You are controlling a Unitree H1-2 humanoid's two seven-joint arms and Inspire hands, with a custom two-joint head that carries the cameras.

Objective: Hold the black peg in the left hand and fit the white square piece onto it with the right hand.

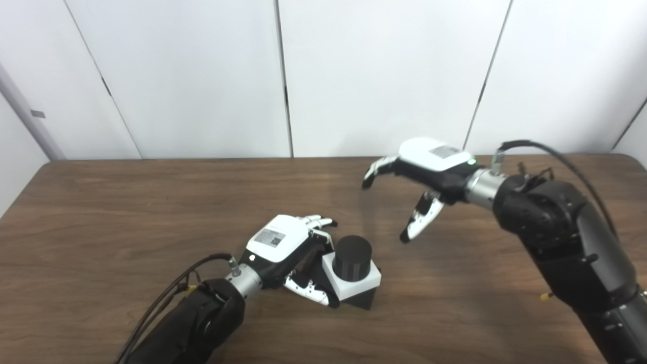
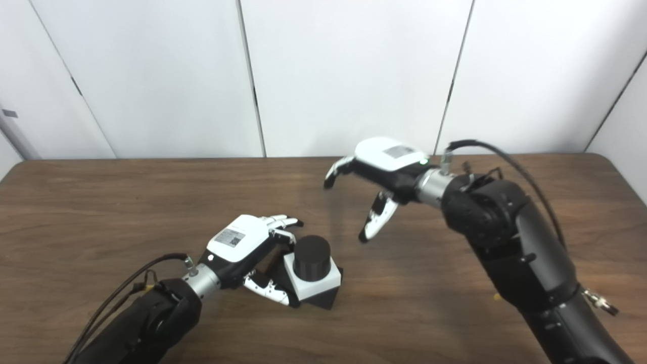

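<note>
The matte black cylindrical peg (image 1: 352, 255) stands through the smooth white square piece (image 1: 354, 281) on its black base, gripped by the left hand (image 1: 290, 253) on the wood-grain desk (image 1: 126, 212). The right hand (image 1: 422, 182) hovers beyond it, spread wide and holding nothing.

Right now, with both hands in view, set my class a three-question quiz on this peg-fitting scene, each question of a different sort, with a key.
1. True or false: the white square piece already sits around the black peg.
2. Which hand touches the assembly? A) the left hand B) the right hand C) both
3. Fill in: the right hand hovers above the wooden table with its fingers ____.

Key
1. True: the peg stands up through the piece.
2. A: the left hand grips its side; the right hand is apart from it.
3. Apart, holding nothing.
</note>
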